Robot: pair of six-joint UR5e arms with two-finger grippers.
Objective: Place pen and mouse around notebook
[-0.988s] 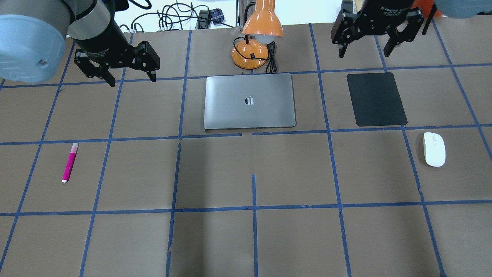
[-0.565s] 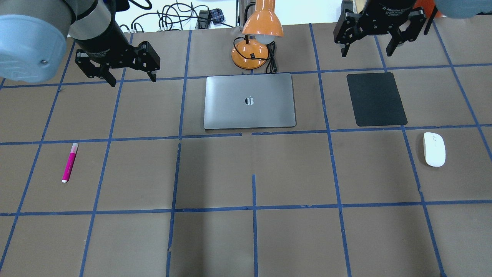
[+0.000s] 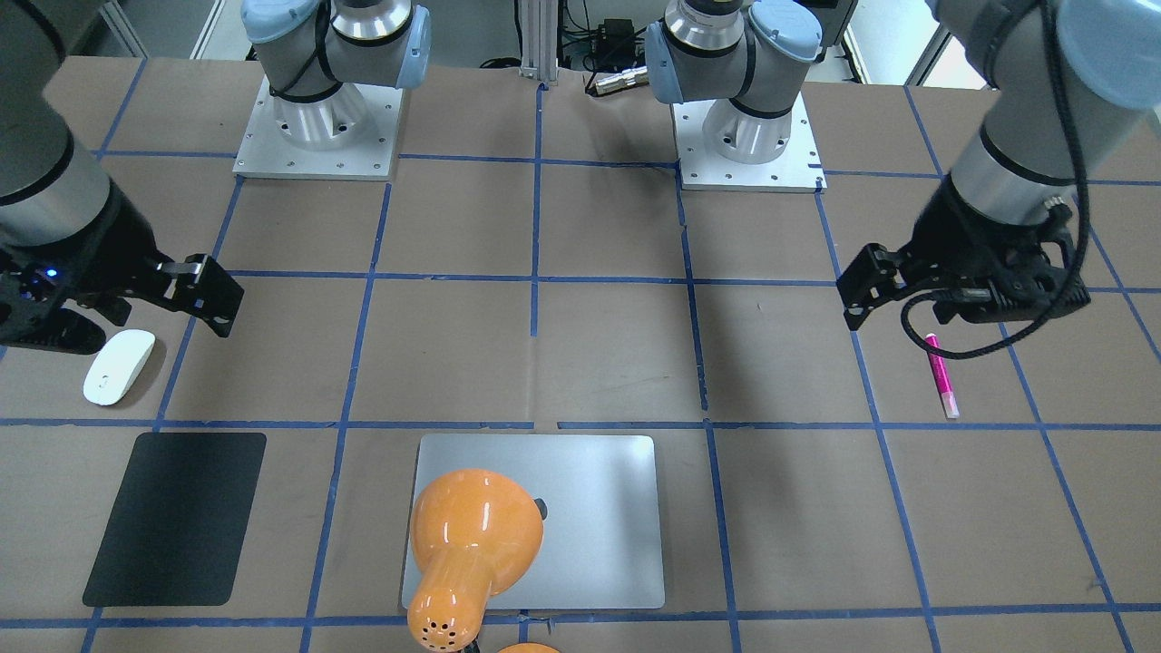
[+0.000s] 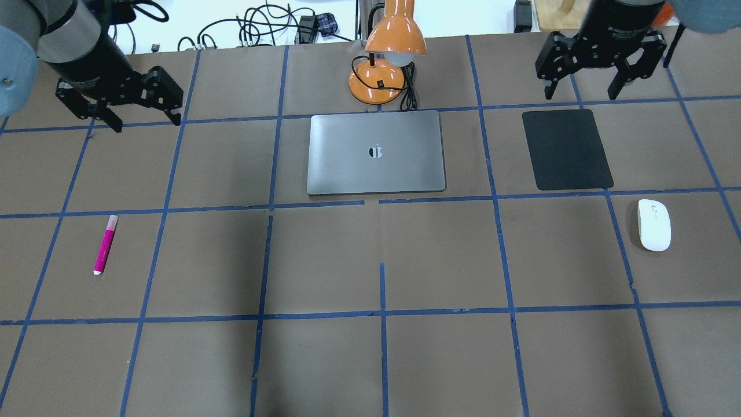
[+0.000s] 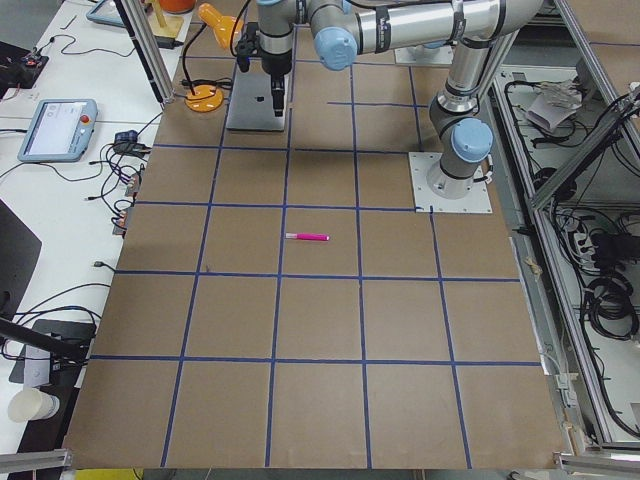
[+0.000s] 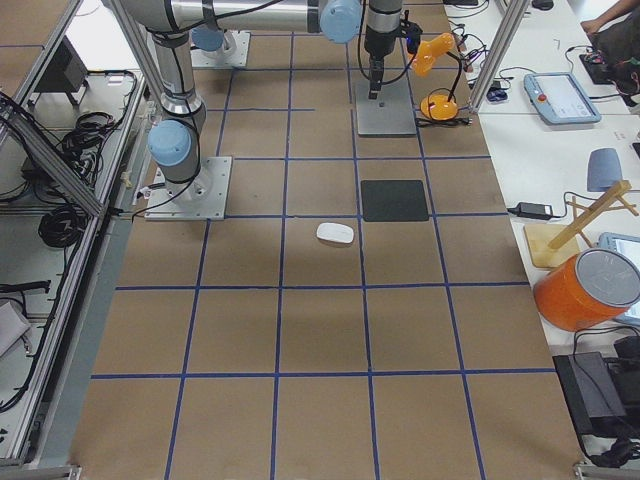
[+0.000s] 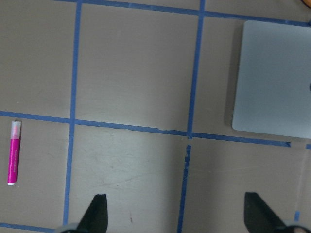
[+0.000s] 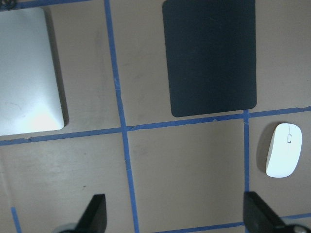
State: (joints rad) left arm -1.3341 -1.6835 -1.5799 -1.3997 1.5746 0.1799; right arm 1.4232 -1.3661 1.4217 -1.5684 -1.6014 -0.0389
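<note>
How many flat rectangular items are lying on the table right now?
2. The silver notebook lies mid-table by the orange lamp; the black mat lies apart on the robot's right, near the mouse. Nothing suggests a hidden one.

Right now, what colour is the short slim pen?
Magenta-pink with a pale cap; the pen shows best in the overhead view.

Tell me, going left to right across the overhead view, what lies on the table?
Pen → laptop → black mat → mouse. The orange lamp stands in line with the laptop, so it is left out.
</note>
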